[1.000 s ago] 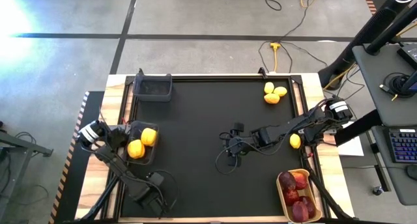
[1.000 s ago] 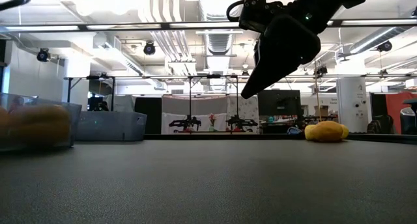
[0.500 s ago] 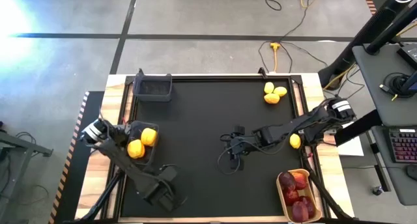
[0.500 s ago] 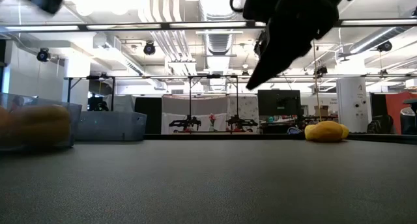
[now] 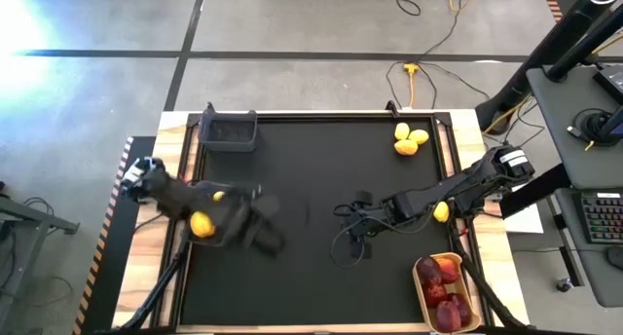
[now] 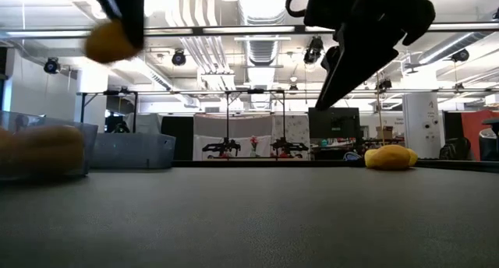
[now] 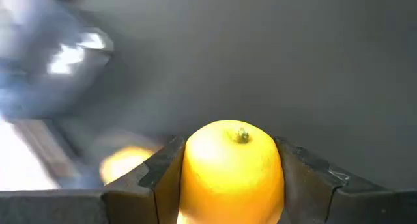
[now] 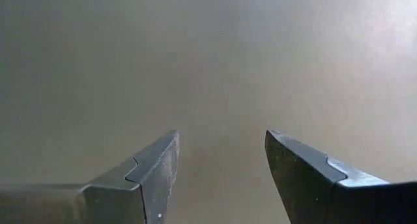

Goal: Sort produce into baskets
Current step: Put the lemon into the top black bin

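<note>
From overhead I get harsh glare on the floor (image 5: 21,18) at the upper left. My left arm (image 5: 209,210) smears with motion blur. Ceiling lights (image 6: 204,5) blow out the low view, silhouetting the arms.

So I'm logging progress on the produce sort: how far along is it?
Done: dark red fruits fill the tan tray; two oranges lie in a dark bin. In hand: the left gripper holds an orange. Left: three yellow pieces and another on the mat; the right gripper is open, empty.

orange — clamped in left gripper (image 7: 229,178), stem end outward.
</note>
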Controlling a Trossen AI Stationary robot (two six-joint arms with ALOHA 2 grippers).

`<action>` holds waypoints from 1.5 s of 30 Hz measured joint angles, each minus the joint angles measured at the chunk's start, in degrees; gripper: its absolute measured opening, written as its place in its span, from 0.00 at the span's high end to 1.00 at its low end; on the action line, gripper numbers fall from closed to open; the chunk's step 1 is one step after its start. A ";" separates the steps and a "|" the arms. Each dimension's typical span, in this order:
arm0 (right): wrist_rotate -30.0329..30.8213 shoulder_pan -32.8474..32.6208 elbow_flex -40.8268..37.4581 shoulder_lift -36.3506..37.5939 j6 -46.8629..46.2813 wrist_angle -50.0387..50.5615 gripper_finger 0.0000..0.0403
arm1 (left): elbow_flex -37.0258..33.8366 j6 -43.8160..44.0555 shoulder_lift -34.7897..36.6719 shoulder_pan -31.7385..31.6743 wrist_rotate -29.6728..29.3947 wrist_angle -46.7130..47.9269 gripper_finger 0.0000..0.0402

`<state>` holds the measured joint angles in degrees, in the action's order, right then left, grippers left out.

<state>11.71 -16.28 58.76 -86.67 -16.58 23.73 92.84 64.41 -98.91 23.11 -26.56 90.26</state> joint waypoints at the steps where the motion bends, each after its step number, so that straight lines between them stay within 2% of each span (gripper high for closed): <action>1: 0.08 -0.01 0.00 0.00 -0.03 -0.05 0.45 | -0.77 -2.31 0.64 -3.26 -1.92 0.36 0.54; 7: 0.30 -0.08 0.02 0.00 -0.04 -0.65 0.45 | -4.68 -19.80 3.55 -27.52 -7.54 -4.62 0.54; 11: 0.30 -0.10 -0.01 -0.13 -0.35 -2.09 0.45 | -6.06 -30.99 2.35 -45.03 -7.80 -10.41 0.54; 15: 0.29 -0.10 -0.41 -0.13 -0.40 -1.86 0.45 | -6.47 -38.17 -0.44 -58.47 -2.72 -17.70 0.54; 18: 0.28 -0.10 -0.44 -0.15 -0.35 -1.46 0.45 | -6.50 -41.30 -3.13 -65.75 1.80 -21.86 0.54; 21: 0.26 -0.10 -0.44 -0.17 -0.11 -1.18 0.45 | -6.53 -41.86 -6.67 -71.98 2.90 -22.76 0.53; 25: 0.21 -0.10 -0.60 -0.17 0.02 -0.26 0.45 | -6.84 -41.86 -11.08 -76.77 5.12 -23.34 0.53; 35: 0.04 -0.10 -0.79 -0.22 0.02 0.02 0.45 | -6.75 -43.59 -17.82 -77.22 5.67 -28.93 0.49; 41: -0.20 -0.36 -0.79 -0.22 -1.64 -0.01 0.45 | -6.34 -45.13 -17.91 -77.14 5.20 -29.19 0.37; 45: 0.00 -0.34 -0.81 -0.22 -1.56 -0.13 0.45 | -5.76 -47.30 -14.44 -77.21 4.76 -26.83 0.29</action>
<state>11.71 -16.62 57.95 -86.89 -18.14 23.60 87.08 17.11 -113.35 -54.09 -21.81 63.43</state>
